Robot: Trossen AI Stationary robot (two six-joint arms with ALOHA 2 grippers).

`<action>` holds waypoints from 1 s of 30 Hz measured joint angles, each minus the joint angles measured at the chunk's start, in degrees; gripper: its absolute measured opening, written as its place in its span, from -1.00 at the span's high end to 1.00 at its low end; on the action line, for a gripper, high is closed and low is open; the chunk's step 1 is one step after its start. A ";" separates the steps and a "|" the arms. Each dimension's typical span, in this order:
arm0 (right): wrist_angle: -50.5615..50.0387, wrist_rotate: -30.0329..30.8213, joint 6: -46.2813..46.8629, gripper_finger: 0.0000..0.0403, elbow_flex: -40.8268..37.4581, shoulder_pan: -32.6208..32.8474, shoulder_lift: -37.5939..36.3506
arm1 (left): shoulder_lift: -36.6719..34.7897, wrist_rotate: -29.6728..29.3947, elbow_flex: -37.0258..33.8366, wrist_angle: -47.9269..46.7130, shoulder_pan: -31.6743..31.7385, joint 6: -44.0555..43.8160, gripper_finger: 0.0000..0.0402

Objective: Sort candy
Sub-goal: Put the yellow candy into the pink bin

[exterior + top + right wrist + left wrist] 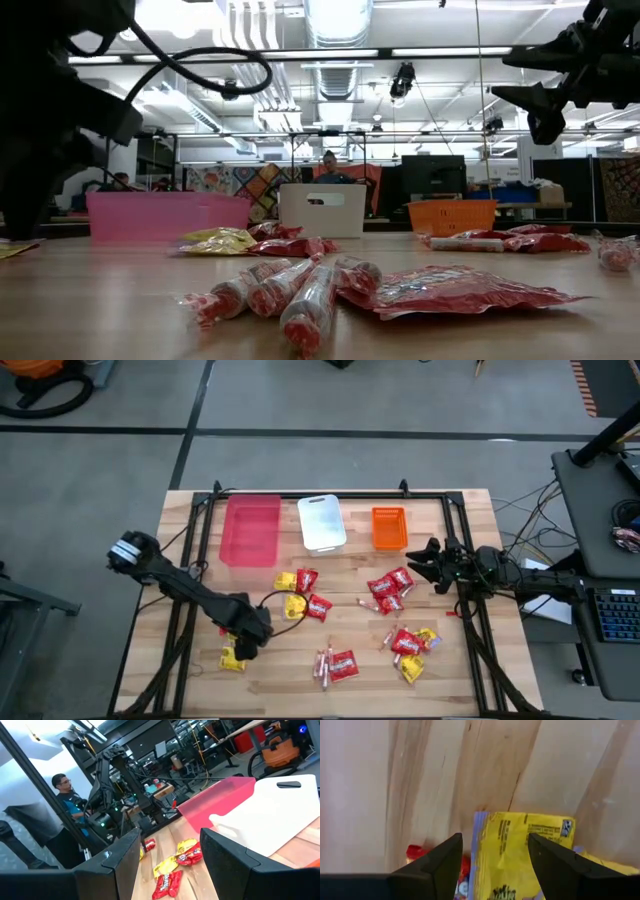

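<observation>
The candy lies loose on the wooden table [180,560] in clusters: red and yellow packets [303,595], red ones [390,590], a mixed group [412,647], and pinkish sticks beside a red packet [335,665]. Yellow packets lie with a red sweet at the near left. My left gripper [243,643] points down just over them, open. In the left wrist view a yellow packet [520,850] shows between and beyond the fingers [440,865], with a red sweet [415,852] beside it. My right gripper [425,560] waits open, raised at the right edge.
Three bins stand in a row at the far edge: pink [250,530], white [322,522], orange [389,527]. A black frame rail [190,610] runs round the table. A person [67,795] sits beyond the table's left side.
</observation>
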 joint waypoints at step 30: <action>-0.04 0.01 -0.11 0.01 0.00 0.00 0.00 | 2.26 -2.73 2.04 -1.79 -0.48 4.72 0.99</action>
